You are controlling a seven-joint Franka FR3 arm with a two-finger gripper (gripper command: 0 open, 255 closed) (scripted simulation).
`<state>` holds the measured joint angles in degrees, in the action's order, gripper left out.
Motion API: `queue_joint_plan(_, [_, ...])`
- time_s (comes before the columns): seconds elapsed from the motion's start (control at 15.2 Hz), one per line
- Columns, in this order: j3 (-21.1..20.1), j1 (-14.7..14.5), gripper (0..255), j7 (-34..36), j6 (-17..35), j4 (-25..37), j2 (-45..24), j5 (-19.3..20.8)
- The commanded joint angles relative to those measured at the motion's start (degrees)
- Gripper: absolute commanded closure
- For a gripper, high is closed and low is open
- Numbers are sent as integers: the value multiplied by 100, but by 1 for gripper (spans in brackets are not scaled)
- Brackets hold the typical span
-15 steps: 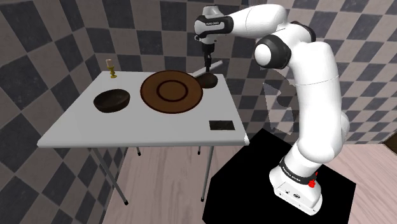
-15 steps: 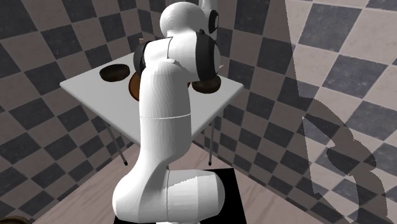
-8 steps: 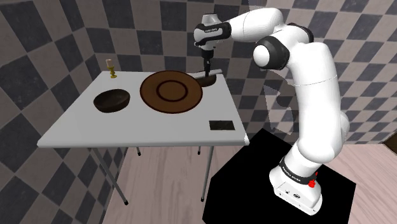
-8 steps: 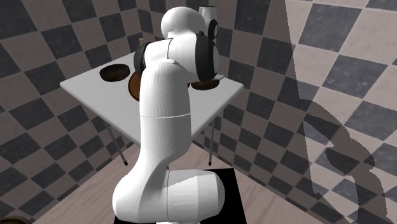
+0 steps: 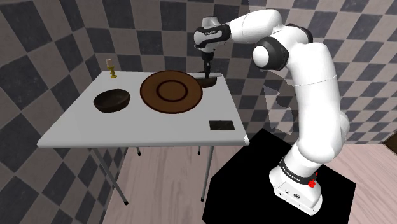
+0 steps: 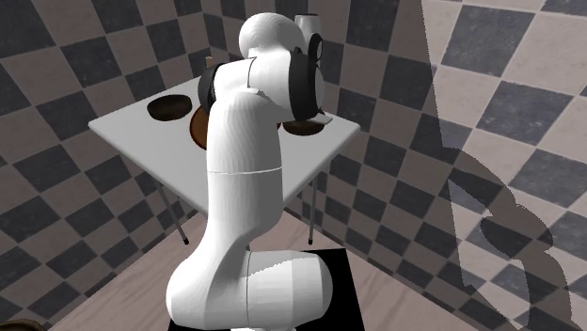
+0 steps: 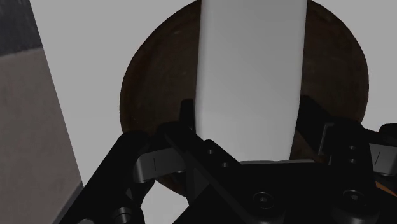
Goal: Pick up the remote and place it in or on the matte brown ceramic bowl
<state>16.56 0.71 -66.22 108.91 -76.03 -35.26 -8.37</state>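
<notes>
At the shoulder view's left, on the grey desk (image 5: 159, 127), we are seeing a small gold ornament (image 5: 112, 69) and a dark bowl (image 5: 112, 100), then a wide brown plate (image 5: 172, 91). Just right of the plate, a small brown bowl (image 5: 208, 83) is sitting beneath the jaws, which are pinching a white remote (image 7: 248, 76) by its long sides. The remote is hanging over this bowl, low by its rim; we cannot tell whether it is touching. Farther right, a flat black card (image 5: 221, 125) is lying apart. We are judging the placing step to be in hand: the next move is calling for spreading the jaws, then lifting clear.
</notes>
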Motion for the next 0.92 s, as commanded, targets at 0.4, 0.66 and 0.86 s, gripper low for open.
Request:
queue_joint_plan(0.4, [-13, -14, 0, 6, 4, -13, -11, -6])
queue_joint_plan(0.66, [8, 13, 0, 31, -526, 439, 73, 27])
queue_joint_plan(0.86, [12, 23, 0, 38, -674, 582, 80, 32])
